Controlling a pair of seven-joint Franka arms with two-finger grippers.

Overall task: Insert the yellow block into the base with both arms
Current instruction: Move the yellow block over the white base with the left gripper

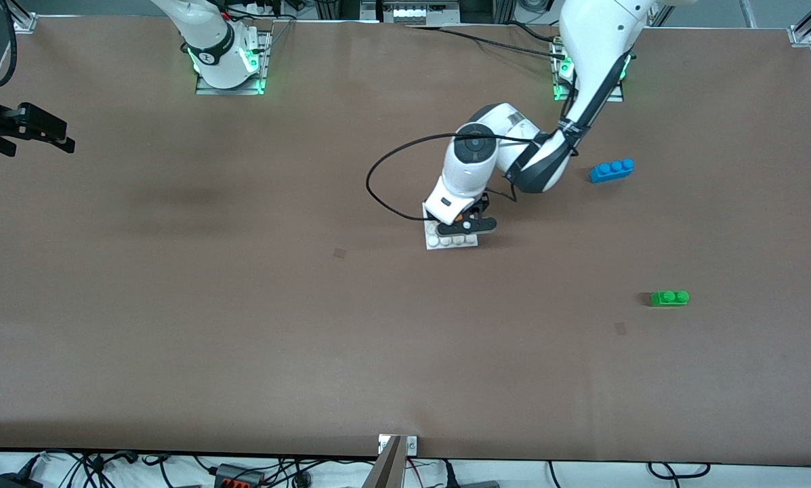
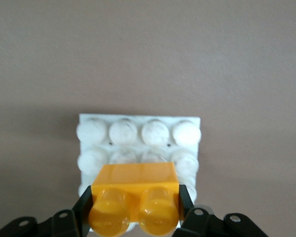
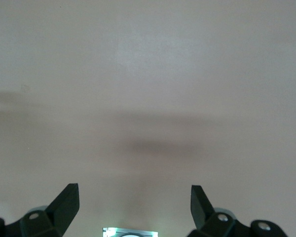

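The white studded base (image 1: 440,241) lies on the brown table near its middle. My left gripper (image 1: 465,227) is low over the part of the base farther from the front camera. In the left wrist view this gripper (image 2: 134,203) is shut on the yellow block (image 2: 138,180), studs toward the camera, with the block over the base (image 2: 139,133). The block is not seated on the studs. The block is mostly hidden in the front view. My right gripper (image 1: 39,129) waits at the right arm's end of the table. It is open and empty over bare table (image 3: 133,192).
A blue three-stud brick (image 1: 612,169) lies toward the left arm's end, farther from the front camera than the base. A green two-stud brick (image 1: 669,297) lies nearer to that camera. A black cable (image 1: 378,193) loops out beside the left wrist.
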